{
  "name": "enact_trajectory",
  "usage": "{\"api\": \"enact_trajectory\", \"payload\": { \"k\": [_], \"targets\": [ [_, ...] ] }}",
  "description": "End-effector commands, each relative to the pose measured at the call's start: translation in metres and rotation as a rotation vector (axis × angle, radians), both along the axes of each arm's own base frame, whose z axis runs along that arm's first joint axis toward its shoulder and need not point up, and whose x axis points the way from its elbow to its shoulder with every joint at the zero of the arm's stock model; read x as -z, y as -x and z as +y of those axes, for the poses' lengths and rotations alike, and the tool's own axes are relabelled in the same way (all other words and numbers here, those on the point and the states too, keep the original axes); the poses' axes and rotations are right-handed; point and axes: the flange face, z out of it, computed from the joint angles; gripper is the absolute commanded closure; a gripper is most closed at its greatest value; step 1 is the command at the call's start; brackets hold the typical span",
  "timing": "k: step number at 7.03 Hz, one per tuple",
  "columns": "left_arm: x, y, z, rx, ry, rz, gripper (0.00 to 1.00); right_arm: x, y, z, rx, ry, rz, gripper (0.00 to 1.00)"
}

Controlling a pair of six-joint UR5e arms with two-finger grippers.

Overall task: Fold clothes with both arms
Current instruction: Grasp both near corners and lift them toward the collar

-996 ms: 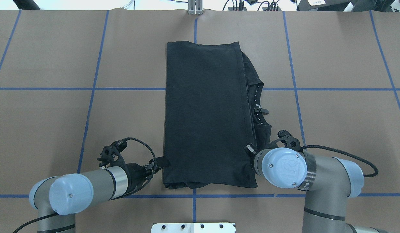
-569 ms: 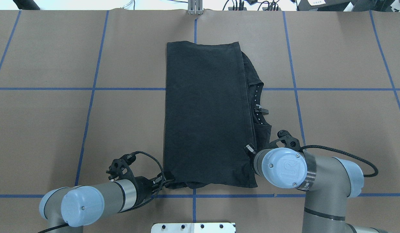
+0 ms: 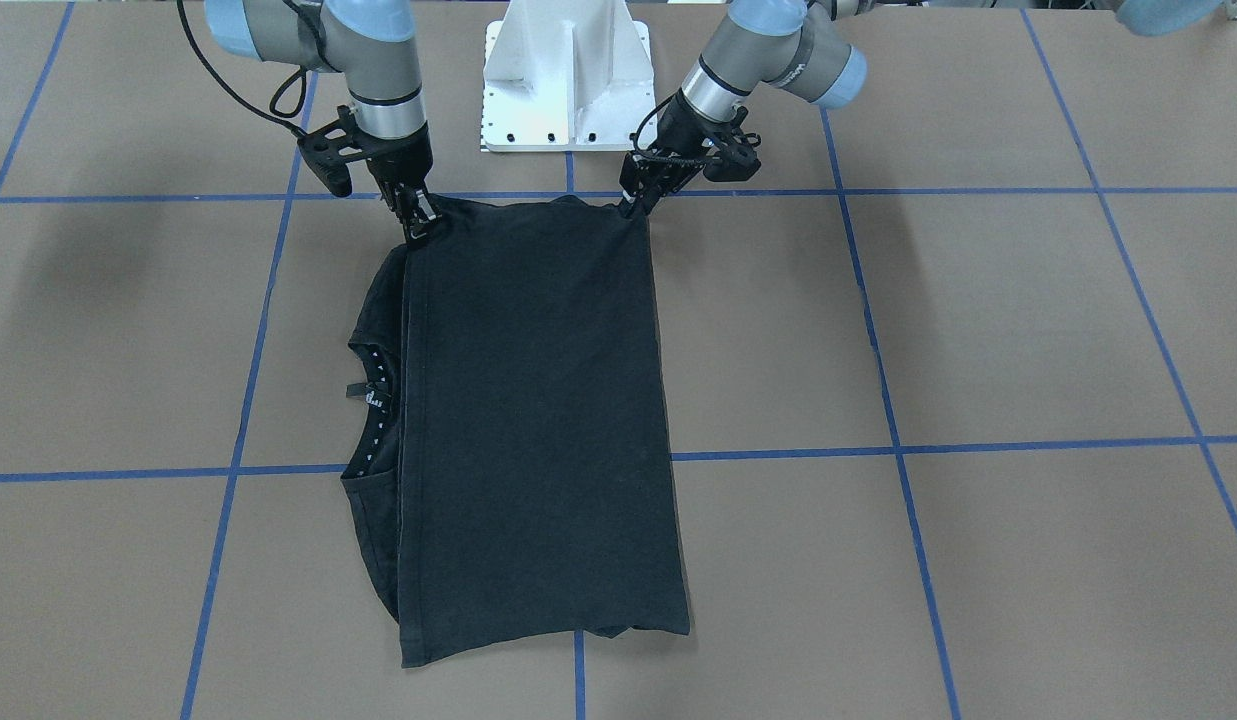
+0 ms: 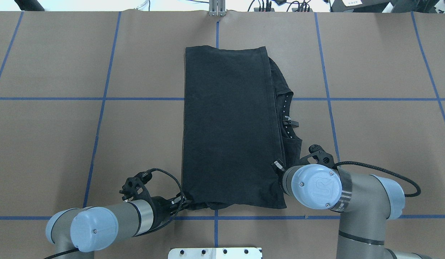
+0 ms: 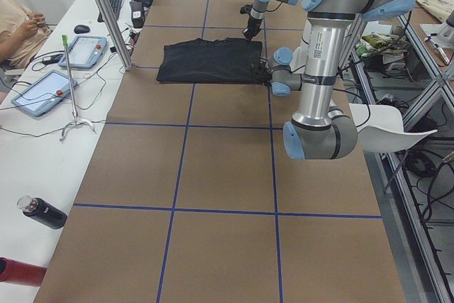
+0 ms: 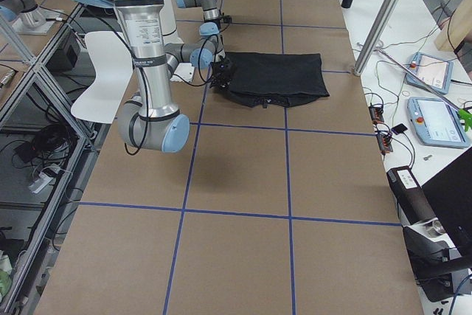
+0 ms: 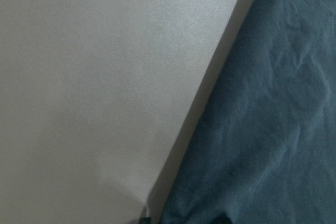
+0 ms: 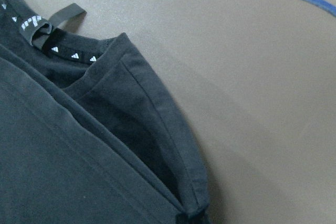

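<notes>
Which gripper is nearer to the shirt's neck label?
Right. The right gripper sits at the T-shirt's robot-side corner on the neck label's side; the left gripper is at the opposite robot-side corner.

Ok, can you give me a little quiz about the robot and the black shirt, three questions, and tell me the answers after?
1. True or false: the shirt is hanging in the air above the table.
2. Where are the left gripper and the right gripper? A) at the shirt's two corners nearest the robot B) at its two far corners C) well away from the shirt
3. On which of the robot's sides does the collar peek out from under the folded layer?
Key: 1 false, it lies flat. 2 A. 3 its right.
</notes>
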Motion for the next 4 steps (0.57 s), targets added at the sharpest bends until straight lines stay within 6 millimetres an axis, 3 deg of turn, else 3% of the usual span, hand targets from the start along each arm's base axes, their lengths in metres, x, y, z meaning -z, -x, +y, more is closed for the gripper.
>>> {"api": "enact_trajectory", "payload": {
  "k": [1, 4],
  "targets": [
    [0.003, 0.000, 0.000, 0.000, 0.000, 0.007, 1.00, 0.002, 0.000, 0.000, 0.003, 0.002, -0.005, 1.00],
    [0.027, 0.011, -0.003, 0.054, 0.146, 0.096, 1.00, 0.014, -0.009, 0.002, 0.003, -0.005, -0.035, 1.00]
  ]
}}
